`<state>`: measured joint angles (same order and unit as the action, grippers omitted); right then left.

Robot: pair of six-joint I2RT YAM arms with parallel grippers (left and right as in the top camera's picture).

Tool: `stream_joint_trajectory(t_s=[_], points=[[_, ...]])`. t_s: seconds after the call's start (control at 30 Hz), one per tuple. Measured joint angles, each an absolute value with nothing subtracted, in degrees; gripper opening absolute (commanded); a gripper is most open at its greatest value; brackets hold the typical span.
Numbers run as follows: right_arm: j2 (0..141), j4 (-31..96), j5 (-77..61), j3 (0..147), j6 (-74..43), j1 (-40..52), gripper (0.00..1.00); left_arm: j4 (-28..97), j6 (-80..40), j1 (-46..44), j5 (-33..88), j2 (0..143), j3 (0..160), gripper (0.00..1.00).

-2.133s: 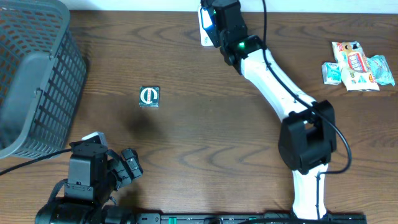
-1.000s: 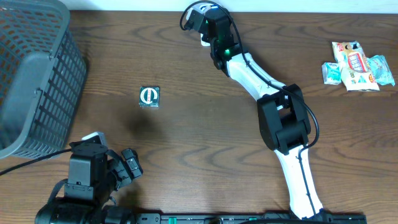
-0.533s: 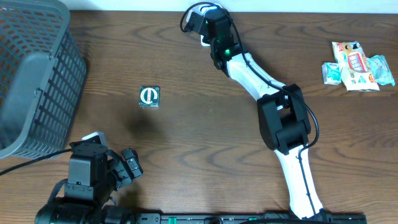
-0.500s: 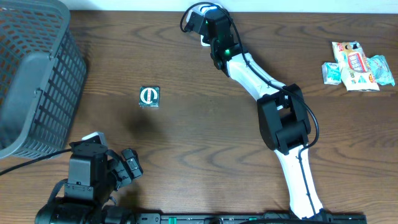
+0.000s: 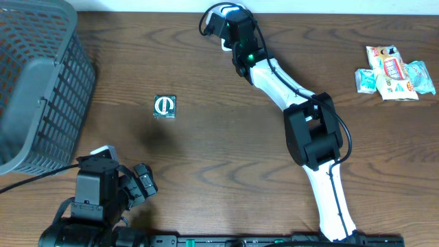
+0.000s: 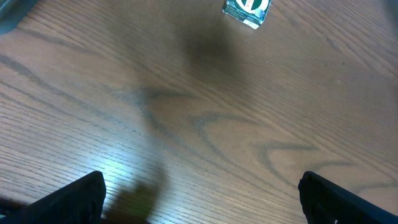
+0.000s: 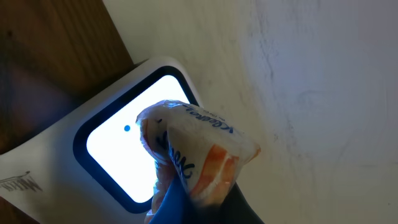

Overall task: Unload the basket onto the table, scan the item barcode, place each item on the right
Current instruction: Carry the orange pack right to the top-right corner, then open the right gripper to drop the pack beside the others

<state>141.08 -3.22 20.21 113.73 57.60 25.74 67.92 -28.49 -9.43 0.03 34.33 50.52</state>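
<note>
Packet [image 7: 199, 155], illegible blue script, before glowing scanner [image 7: 115, 152]

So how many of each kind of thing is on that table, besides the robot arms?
Grey basket: 1
Lit scanner: 1
Small green packet: 1
Held snack packet: 1
Heap of snack packets: 1
Total: 5

Wood table [image 5: 219, 171]: basket [image 5: 34, 89], green packet [image 5: 164, 106], snacks [image 5: 394, 72], scanner [image 7: 112, 155].

Left tool [image 6: 205, 202] gapes low; right tool [image 7: 199, 202], apparently clamped, reaches far.
</note>
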Motion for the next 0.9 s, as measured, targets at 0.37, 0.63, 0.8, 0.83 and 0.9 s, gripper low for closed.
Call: stream_joint_trajectory(t_s=[0.37, 0.63, 0.8, 0.83, 0.9], points=[[141.1, -2.8, 29.2, 113.8, 53.5, 25.6, 0.01, 67.9, -28.5, -9.4, 0.0, 34.3, 50.5, 0.98], [139.2, 13.7, 32.9, 113.8, 41.1, 22.3, 0.01, 67.9, -28.5, -9.4, 0.0, 34.3, 50.5, 0.98], [133.0, 22.8, 32.9, 113.9, 32.8, 18.1, 0.01, 67.9, -28.5, -9.4, 0.0, 34.3, 50.5, 0.97], [131.3, 25.8, 32.9, 113.9, 30.4, 17.0, 0.01, 67.9, -28.5, -9.4, 0.0, 34.3, 50.5, 0.98], [128.6, 30.4, 33.1, 114.0, 26.0, 14.7, 0.01, 67.9, -28.5, -9.4, 0.0, 34.3, 50.5, 0.97]])
